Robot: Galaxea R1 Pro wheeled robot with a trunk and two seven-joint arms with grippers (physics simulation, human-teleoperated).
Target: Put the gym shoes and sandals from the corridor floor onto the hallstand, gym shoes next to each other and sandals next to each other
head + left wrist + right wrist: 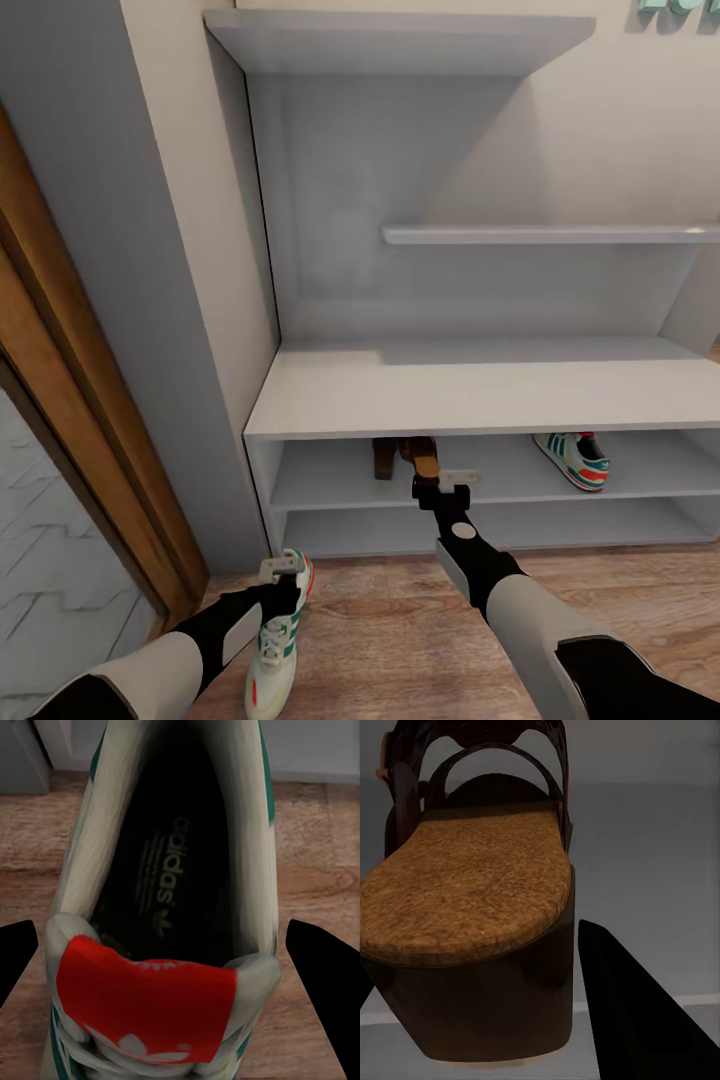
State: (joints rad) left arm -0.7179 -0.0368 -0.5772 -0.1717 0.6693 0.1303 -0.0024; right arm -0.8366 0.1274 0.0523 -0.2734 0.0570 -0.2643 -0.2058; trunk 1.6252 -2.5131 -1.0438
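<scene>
One gym shoe lies on the corridor floor, white with teal and red trim. My left gripper hangs open just above its heel opening, and the left wrist view shows the shoe between the spread fingers, untouched. A second gym shoe sits on the upper low shelf of the hallstand, to the right. Two brown sandals stand side by side on that shelf left of its middle. My right gripper is shut on the nearer sandal at the shelf's front edge.
A wooden door frame and a grey wall panel stand to the left of the rack. Upper wall shelves project above the broad flat top. The bottom shelf is bare. Open floor lies between my arms.
</scene>
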